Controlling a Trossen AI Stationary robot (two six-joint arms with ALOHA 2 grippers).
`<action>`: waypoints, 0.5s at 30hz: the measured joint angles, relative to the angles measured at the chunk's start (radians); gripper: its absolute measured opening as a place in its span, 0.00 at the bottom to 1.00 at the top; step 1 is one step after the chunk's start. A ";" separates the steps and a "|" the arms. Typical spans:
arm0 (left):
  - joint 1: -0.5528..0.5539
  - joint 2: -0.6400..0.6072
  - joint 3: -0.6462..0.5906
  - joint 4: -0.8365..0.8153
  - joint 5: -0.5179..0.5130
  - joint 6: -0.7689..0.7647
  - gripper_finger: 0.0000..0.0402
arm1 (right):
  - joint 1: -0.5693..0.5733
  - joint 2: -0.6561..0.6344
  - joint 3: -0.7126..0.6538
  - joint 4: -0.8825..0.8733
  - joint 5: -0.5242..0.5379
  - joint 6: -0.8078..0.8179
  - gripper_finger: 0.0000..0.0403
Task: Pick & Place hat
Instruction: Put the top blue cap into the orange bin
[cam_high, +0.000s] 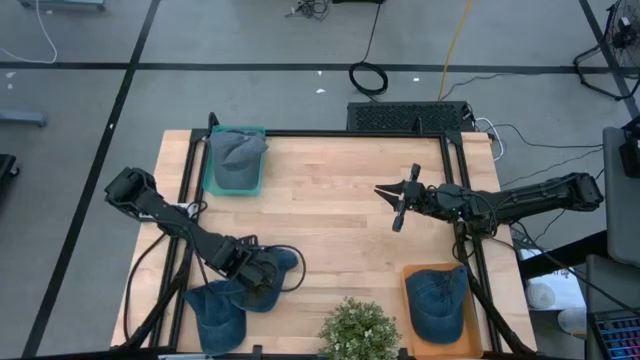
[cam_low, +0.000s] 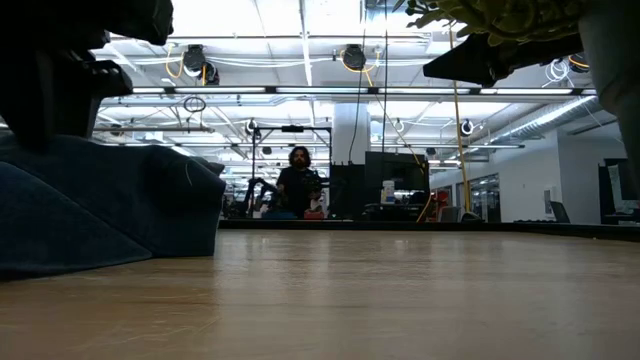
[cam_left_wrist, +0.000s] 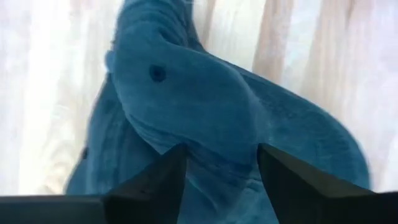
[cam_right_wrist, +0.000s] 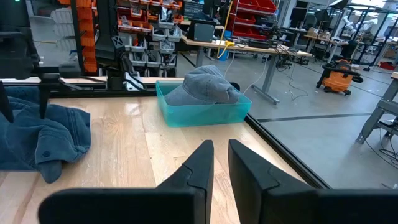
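L gripper (cam_high: 262, 274) sat low over the blue denim cap (cam_high: 268, 275) at the wooden table's (cam_high: 330, 215) front-left, fingers (cam_left_wrist: 152, 180) half open astride its crown, not clamped. Grey cap (cam_high: 238, 150) lay in teal plastic bin (cam_high: 212, 183), back-left. R gripper (cam_high: 398, 205) hovered mid-right, fingers nearly closed, empty. Another blue cap (cam_high: 437, 298) lay in orange tray (cam_high: 412, 330), front-right.
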 joint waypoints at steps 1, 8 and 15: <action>-0.002 0.000 0.000 -0.008 -0.014 0.009 0.51 | 0.000 0.000 0.000 0.000 0.000 0.000 0.10; -0.002 0.000 0.000 -0.011 -0.081 0.038 0.39 | 0.000 0.000 0.000 0.000 0.000 0.000 0.10; 0.020 0.000 0.000 -0.009 -0.093 0.033 0.05 | 0.000 0.000 0.000 0.000 0.000 0.004 0.10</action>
